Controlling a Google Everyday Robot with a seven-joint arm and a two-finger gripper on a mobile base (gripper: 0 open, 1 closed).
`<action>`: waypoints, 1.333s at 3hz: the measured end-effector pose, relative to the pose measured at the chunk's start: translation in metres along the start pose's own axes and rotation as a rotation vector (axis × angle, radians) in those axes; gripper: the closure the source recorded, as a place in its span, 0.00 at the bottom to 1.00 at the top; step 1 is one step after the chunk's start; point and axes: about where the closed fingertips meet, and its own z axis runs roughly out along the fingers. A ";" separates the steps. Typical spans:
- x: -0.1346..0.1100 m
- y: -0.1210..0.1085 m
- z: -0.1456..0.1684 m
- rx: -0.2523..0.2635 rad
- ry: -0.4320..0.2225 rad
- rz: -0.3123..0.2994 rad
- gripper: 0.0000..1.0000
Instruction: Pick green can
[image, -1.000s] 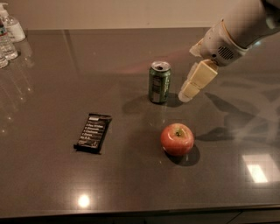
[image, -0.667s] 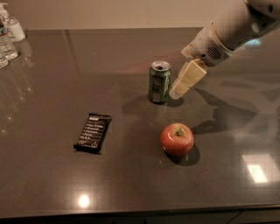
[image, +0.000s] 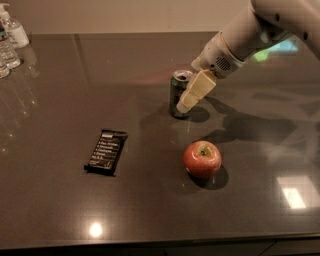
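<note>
- While the green can (image: 177, 96) stands upright near the middle of the dark surface (image: 150, 50), the gripper (image: 185, 104) sits close against its right side, and the pale tip overlaps the can's lower front.
- The gripper is spread fully open, though only one pale piece shows.
- The arm (image: 245, 35) comes in from the upper right and slants down toward the can.
- The step in hand looks like the last of the approach. The can rests on the surface and is not yet lifted.
- The next move calls for centring the can in the gripper, closing on its body at mid-height, then lifting straight up. Because the approach is slanted, a sideways nudge could tip the can.
- The apple (image: 202, 159) lies near, in front of the can. The dark snack bar (image: 106, 151) is well apart to the left, and the water bottles (image: 10, 40) stand at the far corner. None of them seems to block the lift.
</note>
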 end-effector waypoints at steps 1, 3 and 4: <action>-0.006 -0.001 0.013 -0.015 0.010 0.003 0.00; -0.005 -0.001 0.018 -0.020 0.037 0.000 0.41; -0.007 -0.001 0.010 -0.022 0.024 -0.007 0.64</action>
